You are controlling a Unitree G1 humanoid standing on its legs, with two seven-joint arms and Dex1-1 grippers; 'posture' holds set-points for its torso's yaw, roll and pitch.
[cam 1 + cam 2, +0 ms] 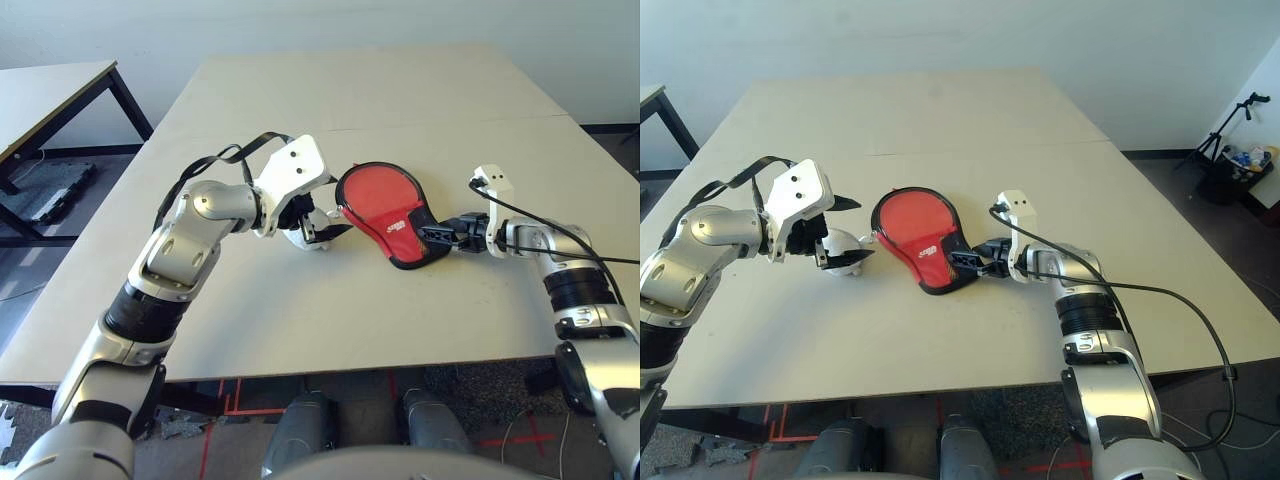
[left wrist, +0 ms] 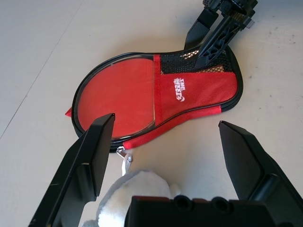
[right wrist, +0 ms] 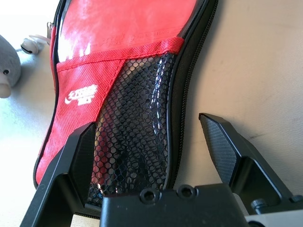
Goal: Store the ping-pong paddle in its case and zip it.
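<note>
The red case (image 1: 380,200) with black edging lies flat at the table's middle, round end toward my left arm and black mesh end (image 3: 137,137) toward my right. Its silver zip pull (image 2: 124,156) hangs at the round end. The ping-pong paddle's red face shows through the clear round window; a tan patch shows through the mesh. My left gripper (image 1: 852,230) is open beside the round end, its fingers straddling a small grey-and-white plush toy (image 1: 838,246). My right gripper (image 1: 965,262) is open at the narrow end, one finger (image 3: 83,146) over the mesh and the other over bare table.
A seam crosses the beige table (image 1: 400,90) behind the case. A second table (image 1: 50,90) stands off to the left with dark gear on the floor under it. A black cable (image 1: 1160,290) loops from my right wrist. A tripod (image 1: 1230,130) stands at the far right.
</note>
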